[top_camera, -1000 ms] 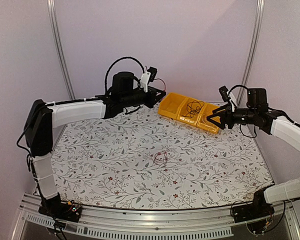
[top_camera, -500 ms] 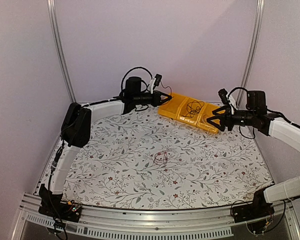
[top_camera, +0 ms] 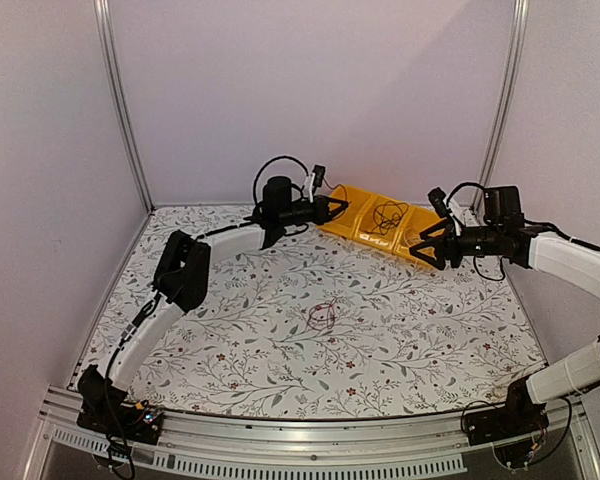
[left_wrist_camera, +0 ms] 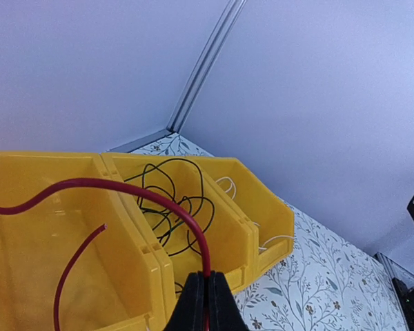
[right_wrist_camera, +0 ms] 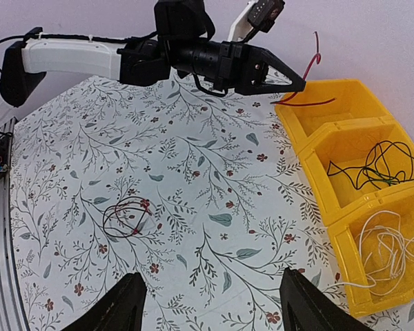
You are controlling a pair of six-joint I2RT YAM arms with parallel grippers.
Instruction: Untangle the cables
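Pinch close-up from left wrist: left gripper [left_wrist_camera: 207, 281] clamped on thin red cable [left_wrist_camera: 131, 187] arching ahead over glossy yellow bins [left_wrist_camera: 259, 234] | right gripper [top_camera: 421, 245] spread wide, empty; its camera shows black cable [right_wrist_camera: 379, 165] and white cable [right_wrist_camera: 383, 241] binned right of fingers, looped red-black tangle [right_wrist_camera: 126, 216] ahead | floral cloth [top_camera: 230, 330], lilac walls [top_camera: 310, 80]

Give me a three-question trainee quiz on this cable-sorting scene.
1. True or false: the left end effector is shut on the red cable.
2. Which colour of cable lies in the middle yellow bin? A white, B black, C red.
3. Fill in: the small tangle lies on the ___, not in a bin.

Key: 1 true. 2 B. 3 table.
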